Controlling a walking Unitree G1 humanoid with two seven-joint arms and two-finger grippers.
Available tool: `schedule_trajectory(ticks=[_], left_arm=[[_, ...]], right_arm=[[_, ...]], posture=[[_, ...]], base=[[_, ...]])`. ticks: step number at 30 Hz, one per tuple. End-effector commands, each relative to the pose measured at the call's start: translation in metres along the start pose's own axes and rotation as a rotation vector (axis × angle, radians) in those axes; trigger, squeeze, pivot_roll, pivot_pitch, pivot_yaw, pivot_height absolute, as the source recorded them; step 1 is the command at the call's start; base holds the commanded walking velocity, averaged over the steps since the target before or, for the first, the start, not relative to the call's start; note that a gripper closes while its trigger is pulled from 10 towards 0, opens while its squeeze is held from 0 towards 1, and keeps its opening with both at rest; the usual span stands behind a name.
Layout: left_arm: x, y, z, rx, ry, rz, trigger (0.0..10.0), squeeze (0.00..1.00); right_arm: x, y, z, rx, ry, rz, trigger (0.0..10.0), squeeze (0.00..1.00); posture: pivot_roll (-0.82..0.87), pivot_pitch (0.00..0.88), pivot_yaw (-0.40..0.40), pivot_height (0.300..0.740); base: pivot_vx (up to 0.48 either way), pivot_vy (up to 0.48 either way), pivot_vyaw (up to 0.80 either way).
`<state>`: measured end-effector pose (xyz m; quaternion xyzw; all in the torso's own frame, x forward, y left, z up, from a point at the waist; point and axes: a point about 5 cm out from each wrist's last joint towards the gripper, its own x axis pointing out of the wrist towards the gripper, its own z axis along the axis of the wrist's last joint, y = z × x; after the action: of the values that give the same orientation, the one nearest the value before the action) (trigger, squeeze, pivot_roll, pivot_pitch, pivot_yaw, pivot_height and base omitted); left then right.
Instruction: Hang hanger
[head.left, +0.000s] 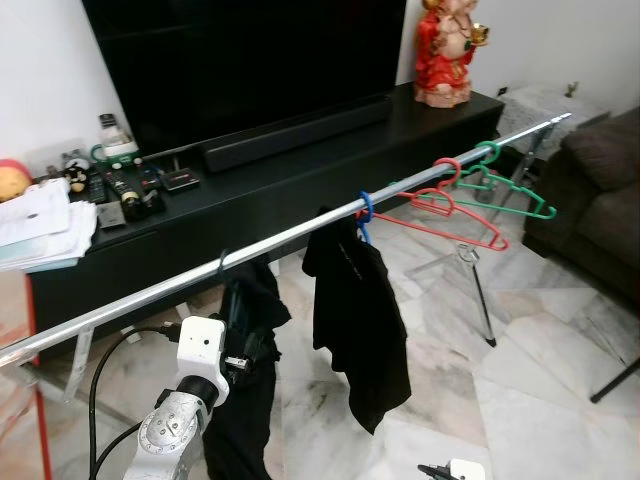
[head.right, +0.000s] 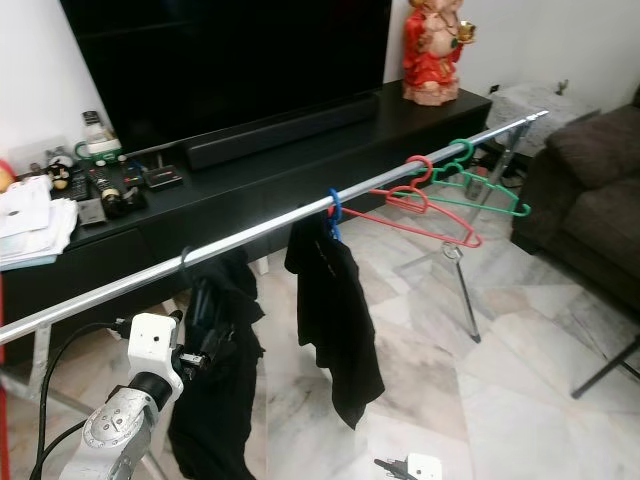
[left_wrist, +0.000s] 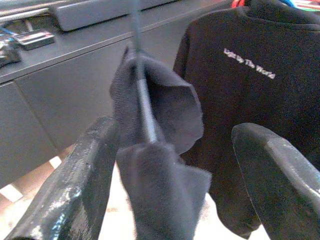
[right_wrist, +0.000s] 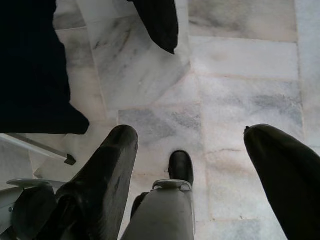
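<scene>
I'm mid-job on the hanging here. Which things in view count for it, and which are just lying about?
For the job:
- the silver rail
- the dark garment on its hanger, hook over the rail
- the left gripper, open around that garment

Lying about:
- black T-shirt on a blue hanger
- red hanger and green hanger
- red figurine
- soundbar
- the right gripper, idle over the floor

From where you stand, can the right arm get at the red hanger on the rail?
Probably not yet. The right claw hangs low, open, pointing at the marble floor, while the red hanger sits far along the rail, past the black shirt. Nothing blocks it; it just looks too far.
</scene>
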<state>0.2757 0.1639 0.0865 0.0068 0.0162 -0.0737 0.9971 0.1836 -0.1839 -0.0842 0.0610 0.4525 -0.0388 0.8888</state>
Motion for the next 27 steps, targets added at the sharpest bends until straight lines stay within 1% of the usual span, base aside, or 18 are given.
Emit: schedule_trajectory(ticks=[1,2,20,27], left_arm=[[-0.001,0.0016,0.0013,-0.014,0.0,0.01,10.0,0.0],[-0.0008,0.0014,0.001,-0.012,0.002,0.011,10.0,0.0],[-0.0008,0.0028,0.0019,-0.006,0.001,0.023,10.0,0.0],[-0.0031,0.0064,0.0062,-0.001,-0.011,0.033,10.0,0.0]], right_arm=[[-0.0006,-0.0001,-0.004,0.019,0.01,-0.003,10.0,0.0],[-0.0006,-0.0001,-0.0043,0.017,0.014,-0.002,10.0,0.0],[-0.0006,0.0001,-0.0038,0.013,0.012,0.006,10.0,0.0],[-0.0006,0.0002,-0.0034,0.007,0.01,0.008,10.0,0.0]], posture=[[0.11,0.045,0.032,0.74],[0.11,0.045,0.032,0.74],[0.11,0.046,0.031,0.74],[0.11,0.047,0.031,0.74]], base=[[0.0,0.0,0.0],[0.0,0.0,0.0],[0.0,0.0,-0.71],[0.0,0.0,0.0]])
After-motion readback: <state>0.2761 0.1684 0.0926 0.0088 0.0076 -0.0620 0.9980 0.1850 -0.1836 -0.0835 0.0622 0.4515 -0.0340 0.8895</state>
